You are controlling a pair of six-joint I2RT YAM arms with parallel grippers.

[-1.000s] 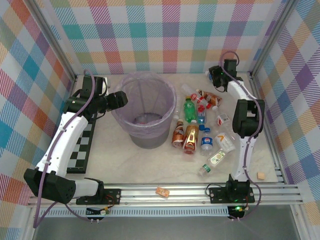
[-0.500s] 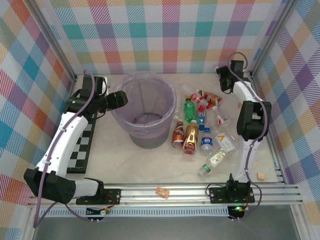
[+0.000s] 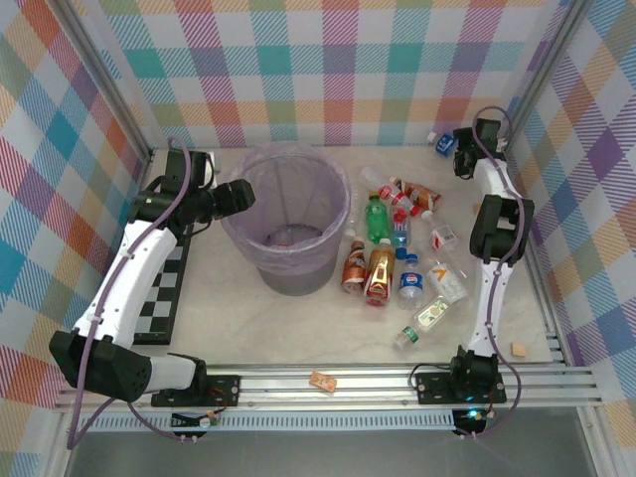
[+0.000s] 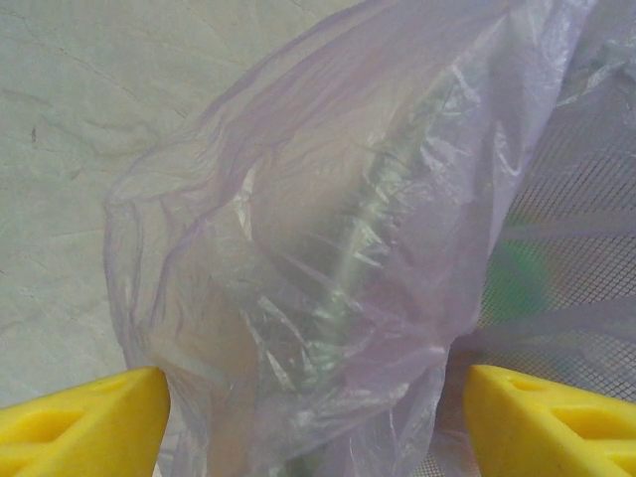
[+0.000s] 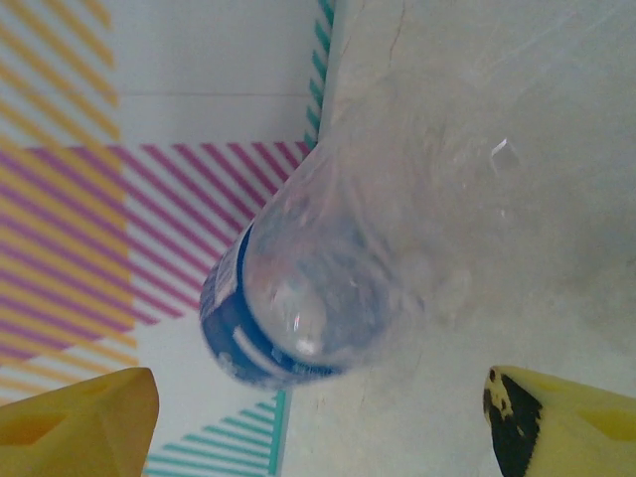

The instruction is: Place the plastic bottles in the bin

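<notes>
Top external view: at left, the left gripper (image 3: 246, 197) sits open astride the rim of the bin (image 3: 298, 268). Centre-right, plastic bottles (image 3: 379, 273) lie heaped. Upper right, the right gripper (image 3: 460, 154), open, should centre on the loose blue-labelled bottle (image 3: 444, 140) before closing.

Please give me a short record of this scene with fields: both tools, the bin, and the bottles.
bin: upright, lined with a lilac bag
left tool: open at the bin's left rim, bag between its fingers
right tool: open in the far right corner, gripping nothing
blue-labelled bottle: clear, just ahead of the right tool
other bottles: clustered right of the bin
</notes>
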